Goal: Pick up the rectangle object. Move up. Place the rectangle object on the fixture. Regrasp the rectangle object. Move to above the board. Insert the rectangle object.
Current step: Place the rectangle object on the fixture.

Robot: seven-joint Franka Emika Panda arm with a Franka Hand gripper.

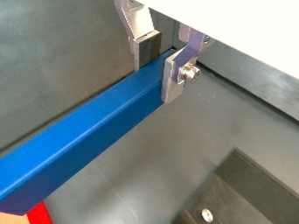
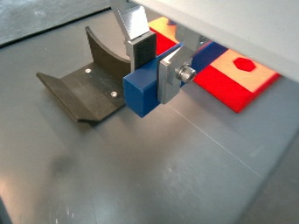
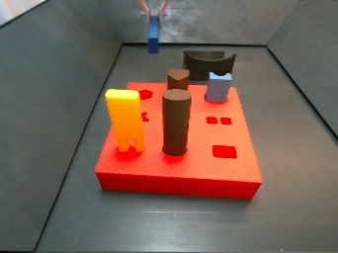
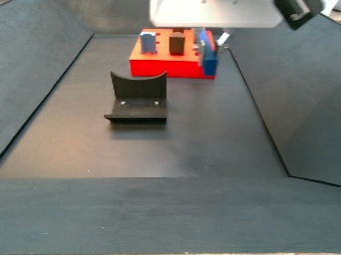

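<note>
Dark blue, the bar (image 2: 142, 84) was found pinched between the gripper (image 2: 156, 58) fingers (image 1: 177, 72), clear of the counter (image 4: 160, 149) and held level in a side view (image 3: 154, 38). The gripper stood above and behind the fixture (image 4: 136, 98), on the far side from the board's front edge in that view. Judged from this, pick-up and lift were complete. The fixture's dip (image 2: 93, 77) lay empty, so placing, regrasping, moving above the board (image 3: 185, 138) and insertion all appeared outstanding.

The counter was a dark grey matte sheet with faint scuffs, bounded by sloping grey walls on three sides. The board sat beside the fixture, carrying a yellow-orange block (image 3: 123, 119), brown cylinders (image 3: 175, 123) and a grey-blue peg (image 3: 219, 87). No loose items lay near the fixture.
</note>
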